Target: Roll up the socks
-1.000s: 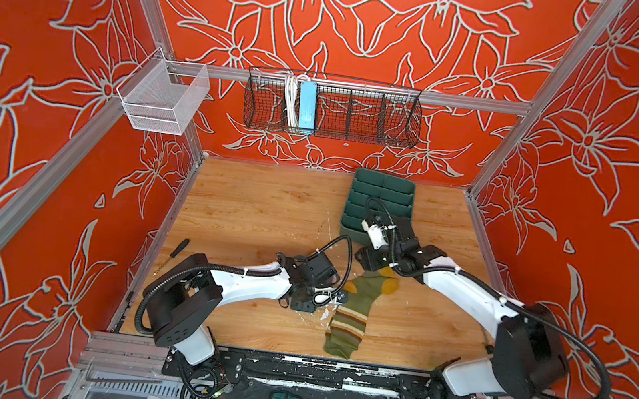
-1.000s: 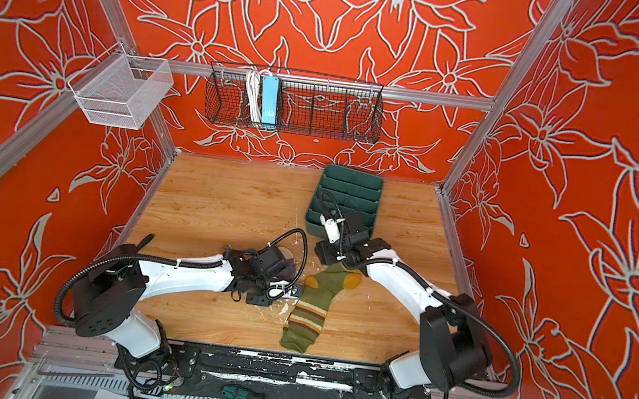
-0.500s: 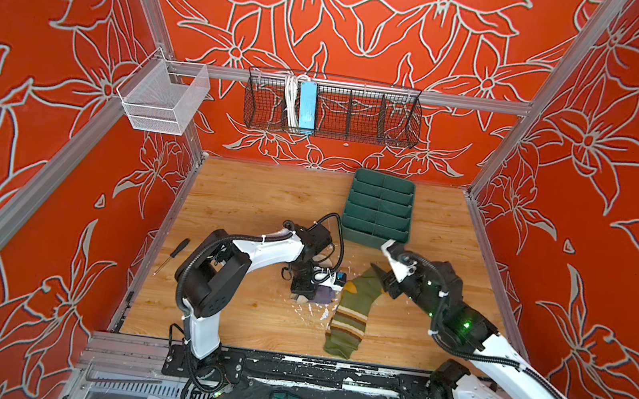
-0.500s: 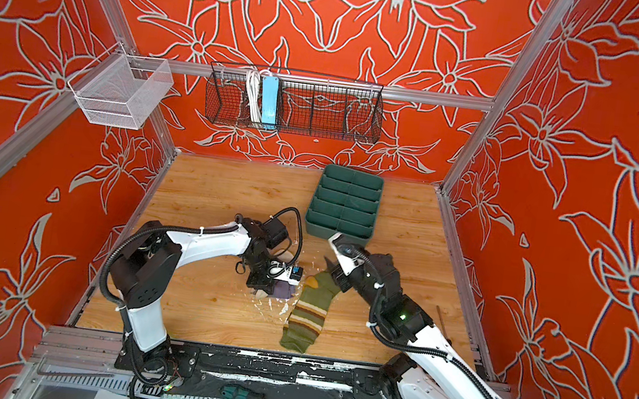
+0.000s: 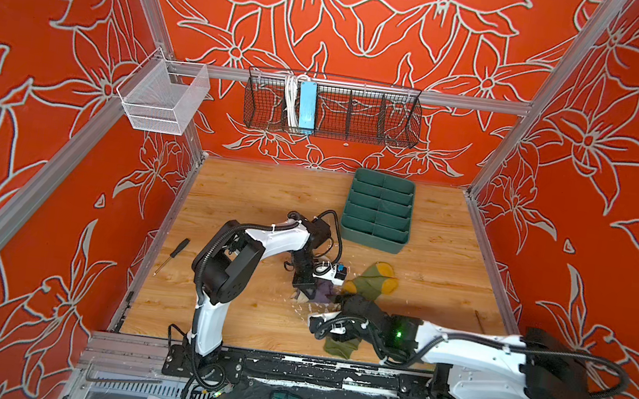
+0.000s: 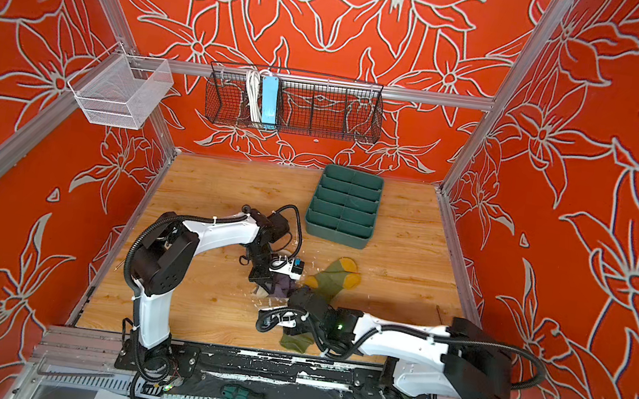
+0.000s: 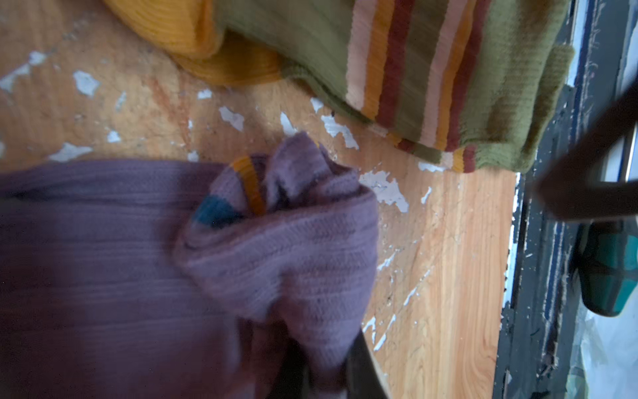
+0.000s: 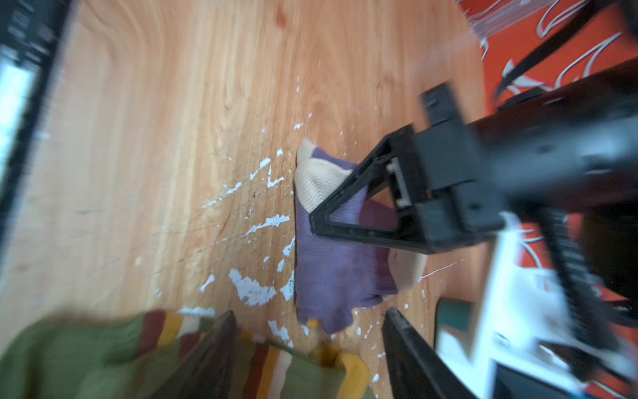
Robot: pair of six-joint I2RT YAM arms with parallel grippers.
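The purple sock [image 5: 323, 293] with cream toe lies bunched on the wooden floor [image 5: 267, 202], mid-table in both top views. My left gripper [image 5: 308, 289] is shut on its folded fabric; in the left wrist view the purple sock [image 7: 276, 248] fills the jaws [image 7: 324, 376]. The olive green sock [image 5: 376, 281] with mustard toe lies just right of it, its cuff [image 5: 338, 345] near the front rail. My right gripper [image 5: 347, 299] hovers open over the olive sock's striped leg [image 8: 269, 366], fingers [image 8: 207, 352] wide apart, facing the purple sock [image 8: 331, 269] and the left gripper [image 8: 312, 221].
A green divided tray [image 5: 376, 216] stands at the back right. A small screwdriver [image 5: 172, 250] lies by the left wall. A wire basket [image 5: 331, 110] and a mesh bin [image 5: 163, 98] hang on the walls. The black front rail [image 5: 287, 368] borders the floor.
My right arm has swung from the far side of the olive sock's toe round to the front, low over its leg. The left gripper stays shut on the purple sock; its elbow has shifted.
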